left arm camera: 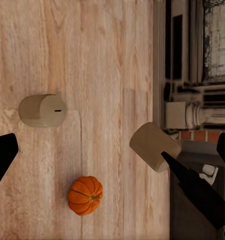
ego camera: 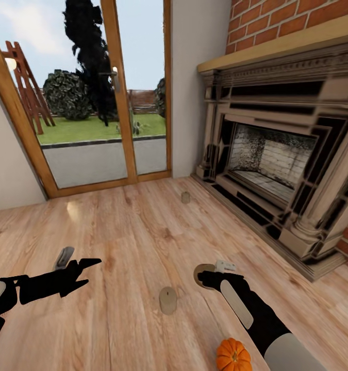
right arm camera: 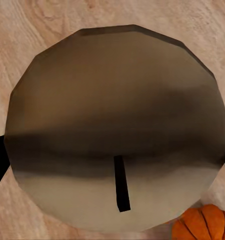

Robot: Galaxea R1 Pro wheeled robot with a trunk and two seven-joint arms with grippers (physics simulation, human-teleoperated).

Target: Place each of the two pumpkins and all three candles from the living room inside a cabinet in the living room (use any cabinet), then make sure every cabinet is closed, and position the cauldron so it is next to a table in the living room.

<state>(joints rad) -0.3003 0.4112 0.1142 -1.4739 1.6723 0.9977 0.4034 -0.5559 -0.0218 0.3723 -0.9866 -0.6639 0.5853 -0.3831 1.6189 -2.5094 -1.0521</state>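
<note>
Candles remain on the wooden floor (ego camera: 117,232) — one (ego camera: 168,300) mid-floor, one (ego camera: 185,197) near the fireplace (ego camera: 277,165); a third is held in the right gripper, off the floor. Left gripper (ego camera: 86,270) released. Pumpkin (ego camera: 233,355) unstored — nothing stowed yet.

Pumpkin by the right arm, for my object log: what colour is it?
Bright orange with a brownish stem; the pumpkin shows best in the left wrist view.

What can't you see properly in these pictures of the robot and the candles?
- The right gripper in the head view: its fingers sit over a stubby grey-beige candle, so the grip is unclear.
- The small orange ribbed pumpkin: cut off by the head view's bottom edge.
- The far grey-beige candle by the fireplace: too small for detail.
</note>
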